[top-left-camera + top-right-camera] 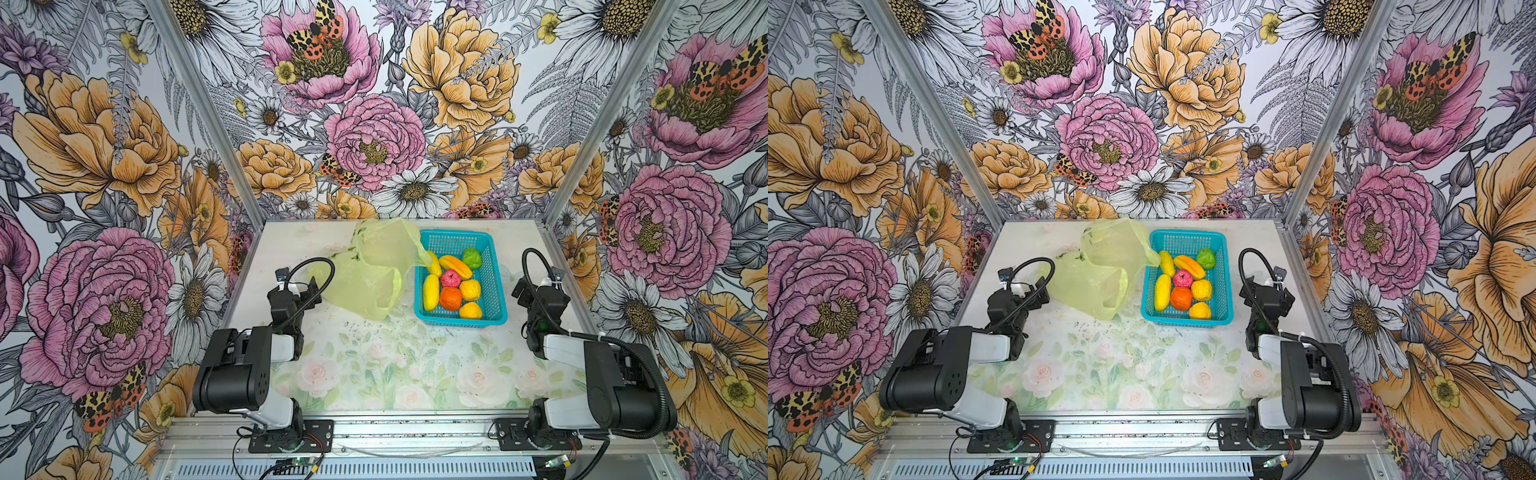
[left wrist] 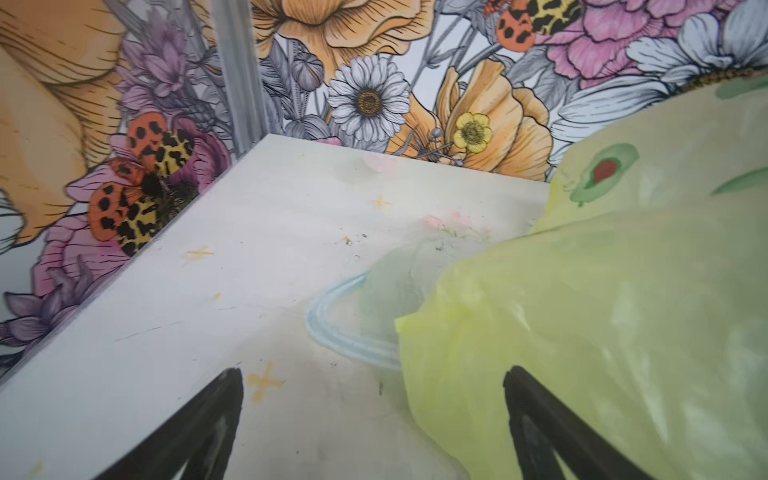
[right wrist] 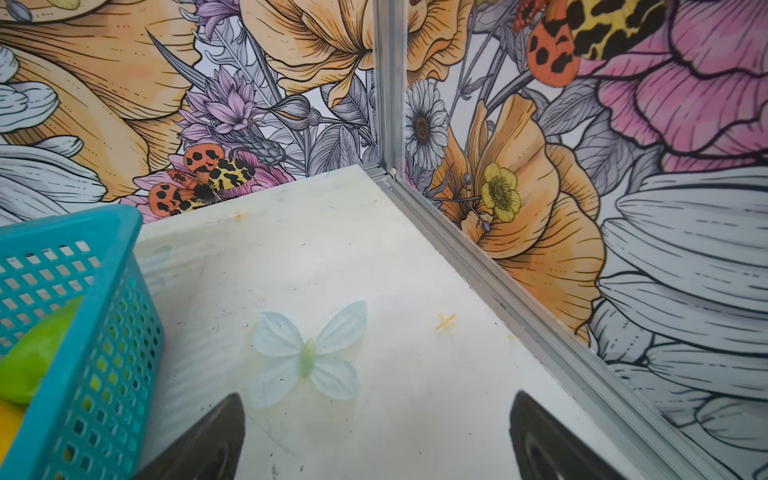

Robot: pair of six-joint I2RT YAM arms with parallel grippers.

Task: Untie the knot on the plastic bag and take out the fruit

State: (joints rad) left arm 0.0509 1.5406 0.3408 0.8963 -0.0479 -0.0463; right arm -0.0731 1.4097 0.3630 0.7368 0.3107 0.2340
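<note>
- Limp yellow-green bag lies mid-frame, just right of the left gripper, whose jaws gape empty.
- Fruit fills the teal basket beside it.
- Right gripper, also gaping empty, stands right of the basket.

Near half of table bare, free to cross. Far middle blocked: slack plastic bag touching teal basket, bag corner draped over its rim. Fruit fills basket, open from above only. Far corners on both sides clear up to the floral walls.
</note>
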